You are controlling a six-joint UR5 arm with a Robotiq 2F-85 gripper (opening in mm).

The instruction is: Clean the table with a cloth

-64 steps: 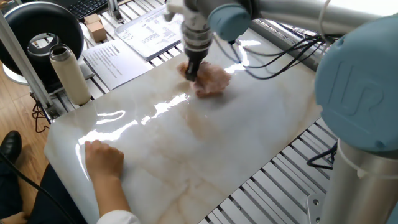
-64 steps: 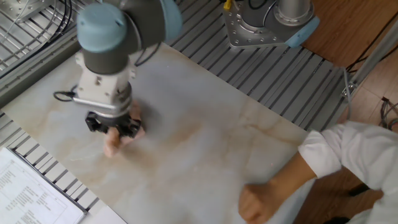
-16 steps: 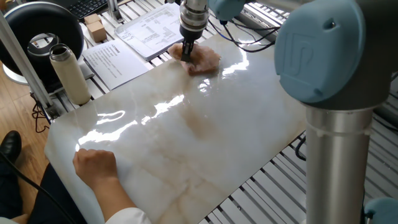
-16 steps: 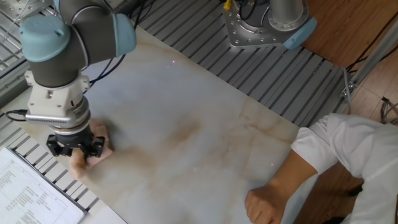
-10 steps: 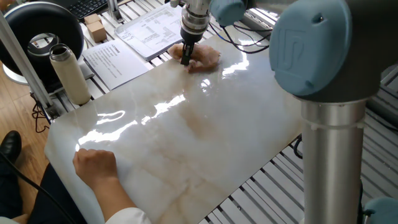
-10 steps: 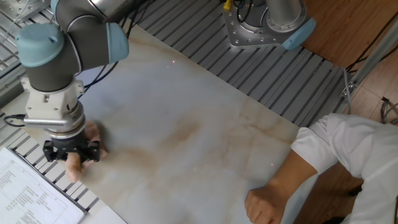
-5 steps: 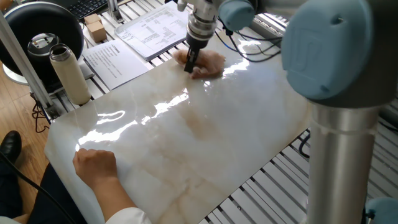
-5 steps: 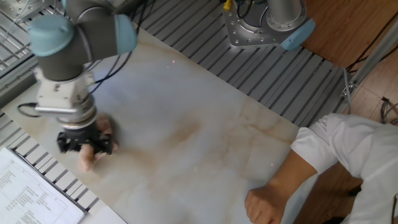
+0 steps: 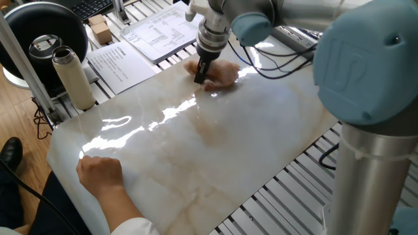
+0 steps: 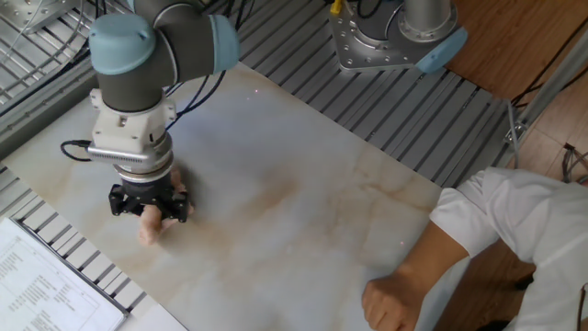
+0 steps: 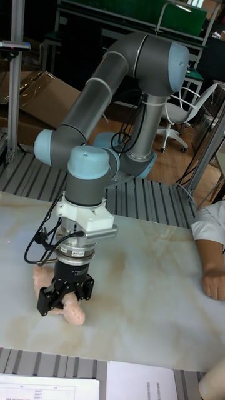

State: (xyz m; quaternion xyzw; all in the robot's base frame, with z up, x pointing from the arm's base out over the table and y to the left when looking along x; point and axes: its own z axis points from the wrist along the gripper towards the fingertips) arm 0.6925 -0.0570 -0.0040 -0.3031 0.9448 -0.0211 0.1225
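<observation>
While your gripper (image 9: 201, 77) points straight down, its dark jaws are pinched on the cloth (image 9: 218, 73), a pale pink, fuzzy, crumpled rag pressed flat against the table (image 9: 196, 150). From the tall fixed view, the rag bulges out below and to one side of the jaws as a soft lump (image 11: 70, 310). The slab under it is glossy cream marble with faint beige veins and a brownish smear (image 10: 273, 195) well away from the jaws, toward the middle.

Beyond the jaws, off the slab's edge, lie white printed paper sheets (image 9: 153, 32) on a grey ribbed frame (image 10: 303, 55). A cylindrical beige flask (image 9: 72, 78) stands well apart, beside a black round object (image 9: 42, 36). A person's hand (image 9: 100, 173) rests on the slab's opposite end, far from the jaws, with a white sleeve (image 10: 514, 230) behind it.

Compared with half a second ago, your gripper and the rag have slid a little away from the paper-side edge, farther onto the marble. The person's hand has not moved.
</observation>
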